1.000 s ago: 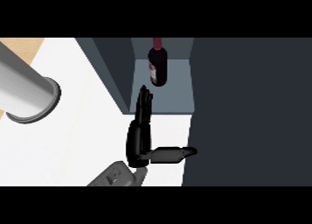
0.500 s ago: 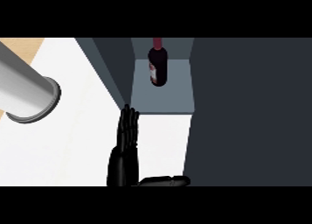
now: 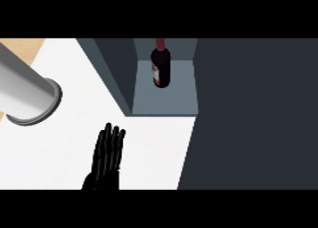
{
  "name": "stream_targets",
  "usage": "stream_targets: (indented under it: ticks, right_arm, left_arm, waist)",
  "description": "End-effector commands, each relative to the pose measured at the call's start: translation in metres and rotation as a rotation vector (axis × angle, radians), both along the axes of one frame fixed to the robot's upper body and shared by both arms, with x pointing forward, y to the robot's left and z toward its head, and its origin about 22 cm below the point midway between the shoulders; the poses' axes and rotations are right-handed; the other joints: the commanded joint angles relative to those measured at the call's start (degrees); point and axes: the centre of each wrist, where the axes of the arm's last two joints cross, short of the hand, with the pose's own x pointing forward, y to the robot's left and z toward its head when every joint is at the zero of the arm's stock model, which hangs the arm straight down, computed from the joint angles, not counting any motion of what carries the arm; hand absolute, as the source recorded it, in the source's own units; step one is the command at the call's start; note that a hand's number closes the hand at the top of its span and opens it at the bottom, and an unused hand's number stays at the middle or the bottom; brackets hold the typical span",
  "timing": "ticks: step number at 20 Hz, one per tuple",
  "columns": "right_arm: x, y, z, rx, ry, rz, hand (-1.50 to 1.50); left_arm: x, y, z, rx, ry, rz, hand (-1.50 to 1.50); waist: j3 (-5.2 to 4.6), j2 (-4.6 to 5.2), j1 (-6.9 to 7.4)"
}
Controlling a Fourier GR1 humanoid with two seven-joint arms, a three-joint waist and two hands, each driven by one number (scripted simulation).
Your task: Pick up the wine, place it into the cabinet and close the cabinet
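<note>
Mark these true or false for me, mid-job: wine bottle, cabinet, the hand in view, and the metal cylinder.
1. The dark glass wine bottle with the red neck stands inside the grey cabinet. True.
2. The black hand is curled round the bottle. False: its fingers are straight, over the white counter, apart from the bottle.
3. The cabinet compartment is shut. False: its inside shows.
4. A grey metal cylinder shows at the left. True.
</note>
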Motion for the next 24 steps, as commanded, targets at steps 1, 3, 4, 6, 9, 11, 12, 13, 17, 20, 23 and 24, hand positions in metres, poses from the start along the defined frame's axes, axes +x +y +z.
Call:
stream_targets:
  ticks: [1,3,4,6,9,11,12,13,17,20,23,24]
  right_arm:
    - [-0.026,-0.002,0.012,0.022,0.021,0.103,1.50]
    - [-0.026,-0.008,0.010,-0.028,-0.013,0.123,1.50]
    - [-0.024,-0.007,0.015,-0.019,-0.003,0.112,1.50]
    - [-0.037,0.000,0.014,-0.030,-0.040,0.123,1.50]
    - [-0.030,0.003,0.002,0.025,0.058,0.195,1.50]
    - [-0.031,0.012,-0.008,0.072,0.122,0.233,1.50]
    - [-0.032,0.009,-0.007,0.088,0.138,0.254,1.50]
    - [-0.026,0.007,-0.013,0.085,0.153,0.270,1.50]
    - [-0.046,0.020,-0.002,0.098,0.192,0.317,1.50]
    - [-0.037,0.036,-0.008,0.026,0.174,0.415,1.50]
    - [-0.045,0.047,0.003,-0.026,0.122,0.484,1.50]
    - [-0.050,0.049,0.006,-0.012,0.090,0.494,1.50]
  left_arm:
    - [-0.013,0.031,0.003,0.008,-0.005,-0.058,-1.50]
    - [-0.009,0.036,0.019,0.011,-0.023,-0.067,-1.50]
    - [-0.026,0.046,0.004,0.028,-0.020,-0.089,-1.50]
    - [-0.021,0.057,0.019,0.035,-0.008,-0.080,-1.50]
    - [-0.024,0.069,0.020,0.015,-0.015,-0.065,-1.50]
    - [-0.024,0.070,0.004,0.019,-0.021,-0.049,-1.50]
    - [-0.026,0.082,0.020,0.009,-0.022,-0.038,-1.50]
    - [-0.020,0.085,0.021,0.018,-0.017,-0.031,-1.50]
    - [-0.025,0.114,0.025,0.018,-0.030,-0.007,-1.50]
    - [-0.018,0.123,0.039,0.007,-0.051,0.009,-1.50]
    - [-0.009,0.143,0.034,0.011,-0.058,0.038,-1.50]
    - [-0.009,0.153,0.045,0.017,-0.066,0.061,-1.50]
  waist:
    - [-0.07,-0.05,-0.10]
    - [-0.03,-0.01,-0.25]
    - [-0.07,-0.02,0.06]
    - [-0.05,-0.11,-0.21]
    - [-0.04,-0.08,-0.08]
    - [-0.05,-0.10,-0.22]
    - [-0.03,-0.11,0.08]
    - [0.00,0.02,-0.06]
    - [-0.10,-0.20,0.22]
    - [-0.06,-0.09,0.25]
    - [-0.14,-0.06,0.13]
    - [-0.13,-0.16,0.22]
